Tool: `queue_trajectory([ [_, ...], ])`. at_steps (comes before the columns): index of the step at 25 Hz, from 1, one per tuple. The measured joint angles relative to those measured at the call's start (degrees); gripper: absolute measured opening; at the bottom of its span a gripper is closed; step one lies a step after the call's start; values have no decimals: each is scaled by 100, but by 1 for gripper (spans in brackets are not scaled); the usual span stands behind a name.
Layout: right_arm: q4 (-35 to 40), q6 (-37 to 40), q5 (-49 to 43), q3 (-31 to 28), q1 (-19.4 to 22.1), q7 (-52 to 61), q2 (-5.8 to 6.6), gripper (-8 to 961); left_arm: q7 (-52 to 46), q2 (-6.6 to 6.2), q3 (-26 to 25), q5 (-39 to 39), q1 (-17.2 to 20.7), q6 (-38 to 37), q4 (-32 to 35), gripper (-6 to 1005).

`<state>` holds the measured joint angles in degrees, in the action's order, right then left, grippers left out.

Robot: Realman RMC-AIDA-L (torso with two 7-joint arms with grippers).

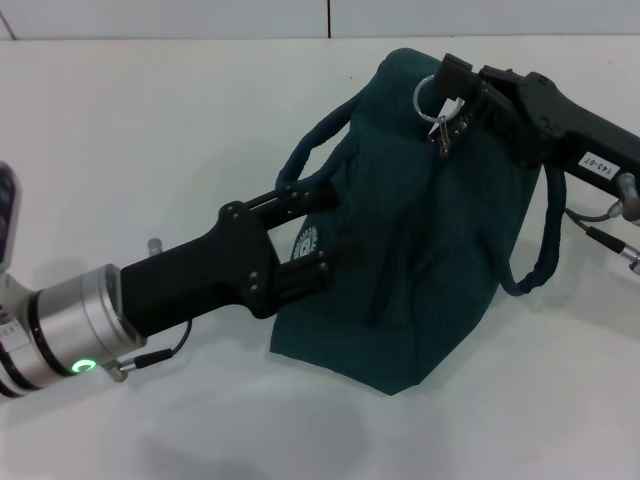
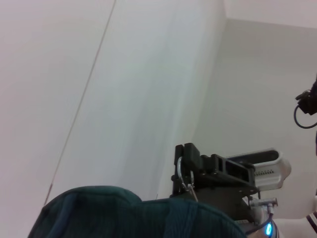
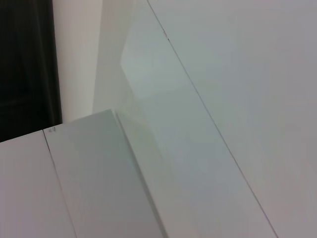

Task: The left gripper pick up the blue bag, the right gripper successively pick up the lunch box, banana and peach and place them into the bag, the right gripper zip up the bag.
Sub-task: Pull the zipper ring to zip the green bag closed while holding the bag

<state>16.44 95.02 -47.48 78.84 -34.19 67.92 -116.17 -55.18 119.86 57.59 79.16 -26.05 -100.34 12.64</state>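
The blue bag point(image 1: 400, 260) sits on the white bench point(image 1: 150, 150). The left gripper point(image 1: 325, 232) opens at its left side, jaws pressed on the cloth. The right gripper point(image 1: 447, 92) pinches the zip ring point(image 1: 432, 100) at the far top

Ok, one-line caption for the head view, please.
Left hand pressed against the dark teal fabric bag on the white table, right hand at its metal zipper ring.

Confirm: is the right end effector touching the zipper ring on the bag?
Touching. The head view shows the right end effector closed on the zipper ring at the top of the bag; the left wrist view agrees.
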Motion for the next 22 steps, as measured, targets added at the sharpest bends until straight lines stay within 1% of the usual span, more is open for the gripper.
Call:
queue_trajectory([
  [2, 3, -16, 1, 0, -8, -1, -1, 17, 1, 5, 5, 8, -55, -5, -10, 664],
  [6, -1, -48, 2, 0, -14, -2, -2, 17, -2, 16, -5, -54, -80, -5, -13, 652],
  [7, -1, -60, 4, 0, -14, -3, -2, 17, 54, 30, -10, -180, -76, 15, -18, 649],
  [13, -1, -89, 4, 0, -16, -4, -2, 17, 357, 47, -4, -225, -97, 23, -19, 560],
  [22, -1, -121, 12, 0, -21, 5, -2, 15, 330, 41, 7, -204, -168, 32, -34, 300],
])
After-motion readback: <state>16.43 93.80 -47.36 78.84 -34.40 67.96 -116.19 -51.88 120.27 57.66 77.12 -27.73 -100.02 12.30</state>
